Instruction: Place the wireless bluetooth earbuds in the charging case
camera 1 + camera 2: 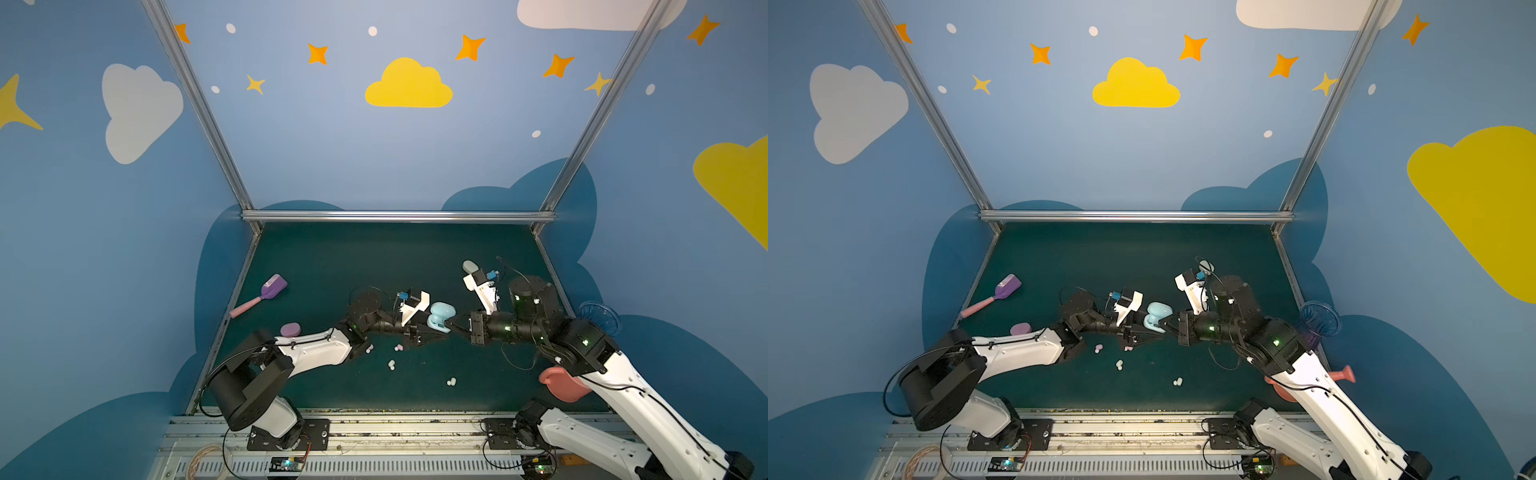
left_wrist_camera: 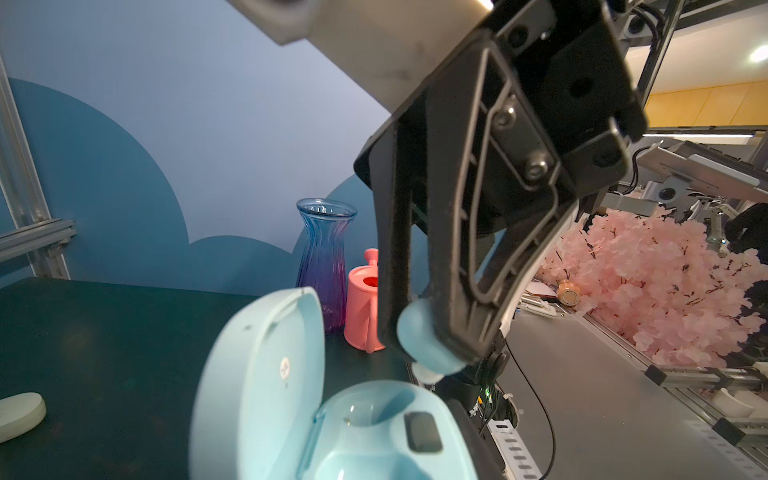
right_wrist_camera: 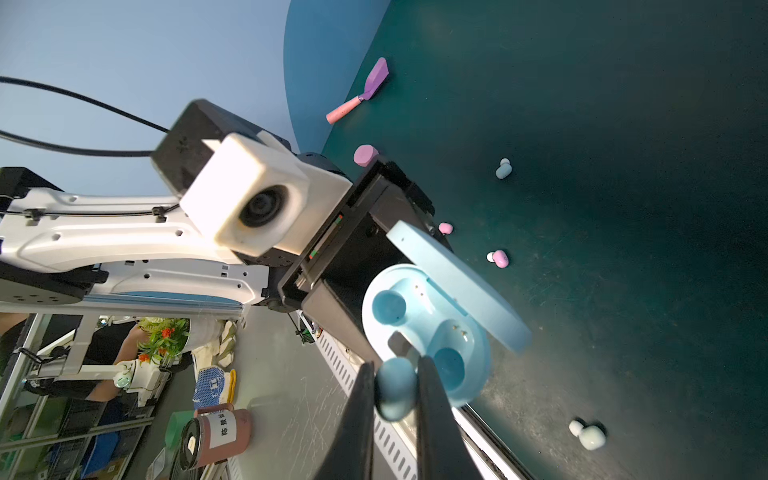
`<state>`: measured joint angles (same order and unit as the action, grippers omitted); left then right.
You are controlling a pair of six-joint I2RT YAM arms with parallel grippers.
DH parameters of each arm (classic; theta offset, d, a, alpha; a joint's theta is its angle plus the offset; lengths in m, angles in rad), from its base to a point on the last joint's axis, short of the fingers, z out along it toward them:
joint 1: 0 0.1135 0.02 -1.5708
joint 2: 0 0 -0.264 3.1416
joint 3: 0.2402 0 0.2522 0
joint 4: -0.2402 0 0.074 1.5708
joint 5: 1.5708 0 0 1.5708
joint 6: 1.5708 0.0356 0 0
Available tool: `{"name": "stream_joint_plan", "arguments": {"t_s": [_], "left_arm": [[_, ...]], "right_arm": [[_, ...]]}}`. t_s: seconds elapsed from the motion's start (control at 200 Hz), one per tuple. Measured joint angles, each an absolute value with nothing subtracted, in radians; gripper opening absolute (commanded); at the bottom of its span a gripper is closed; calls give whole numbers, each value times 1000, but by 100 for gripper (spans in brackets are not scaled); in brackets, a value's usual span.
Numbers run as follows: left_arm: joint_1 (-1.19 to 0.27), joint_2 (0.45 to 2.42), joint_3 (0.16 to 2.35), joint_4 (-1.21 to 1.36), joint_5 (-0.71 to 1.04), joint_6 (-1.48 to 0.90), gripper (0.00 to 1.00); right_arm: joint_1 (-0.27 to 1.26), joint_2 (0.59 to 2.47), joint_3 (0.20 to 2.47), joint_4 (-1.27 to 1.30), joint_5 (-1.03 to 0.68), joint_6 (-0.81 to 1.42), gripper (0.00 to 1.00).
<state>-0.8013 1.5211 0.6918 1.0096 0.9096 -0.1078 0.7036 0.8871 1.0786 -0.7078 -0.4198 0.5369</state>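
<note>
The pale blue charging case hangs above the mat at mid-table, lid open, with my left gripper shut on its base. Both wells look empty. My right gripper is shut on a pale blue earbud, which hangs right beside the case's rim, apart from it. Loose earbuds lie on the mat: two pink, one blue and a whitish one.
A closed lilac case lies by the left arm and a closed whitish case behind the right wrist. A purple toy shovel lies at the left edge. A blue vase and pink watering can stand at the right edge.
</note>
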Motion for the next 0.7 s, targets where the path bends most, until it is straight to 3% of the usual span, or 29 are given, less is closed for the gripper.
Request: {"name": "stream_joint_plan", "arguments": {"t_s": [0.36,0.701], "left_arm": [[-819,1478,692,981,911,-86,4],[-820,1475,691,973,909,-81,4]], "right_arm": [[702,902,1079,-705,-421,534,14],[701,903,1079,-714,-422,530,32]]}}
